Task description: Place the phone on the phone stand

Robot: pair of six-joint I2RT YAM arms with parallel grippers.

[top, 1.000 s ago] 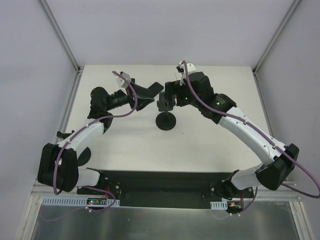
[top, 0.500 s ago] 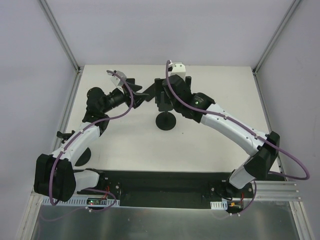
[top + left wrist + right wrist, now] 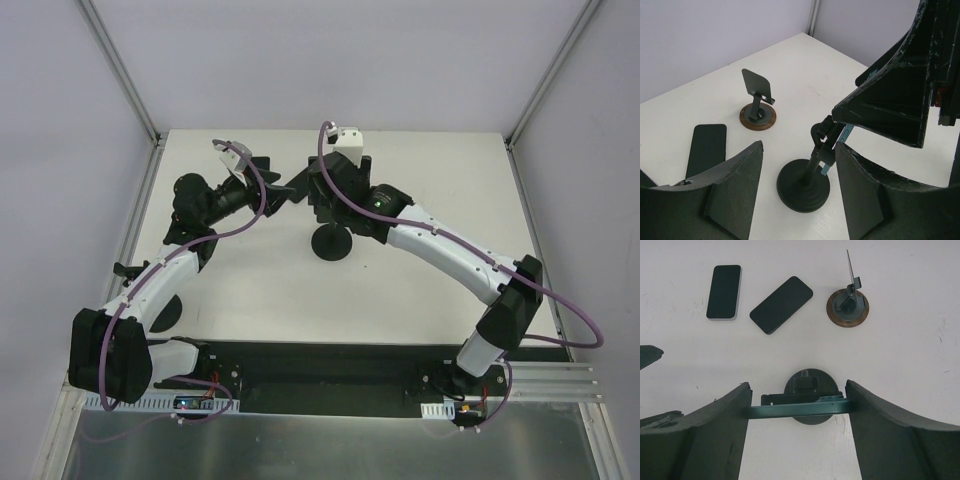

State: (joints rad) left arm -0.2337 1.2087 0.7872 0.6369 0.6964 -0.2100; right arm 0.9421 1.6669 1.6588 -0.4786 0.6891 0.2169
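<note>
While the silver-edged phone [image 3: 724,292] and the black phone [image 3: 781,304] lie flat on the table [image 3: 900,340], side by side and well beyond the black stand [image 3: 805,382], neither is held, so the pick-up is not yet begun. What has changed is at that stand. Within the last second the right gripper [image 3: 799,386] has shifted slightly and turned while over it. Its jaws have drawn in from wide open until the stand's top bar [image 3: 795,410] spans the gap, its ends meeting both fingers. As far as the right wrist view shows, that is a grip on the stand. The left gripper [image 3: 799,150] has backed off a little to the stand's left and hangs with jaws apart, empty. A brown stand [image 3: 847,307] sits past the black one, near the phones. My reading is that the right arm is steadying or setting the stand, leaving the left free to fetch a phone.
</note>
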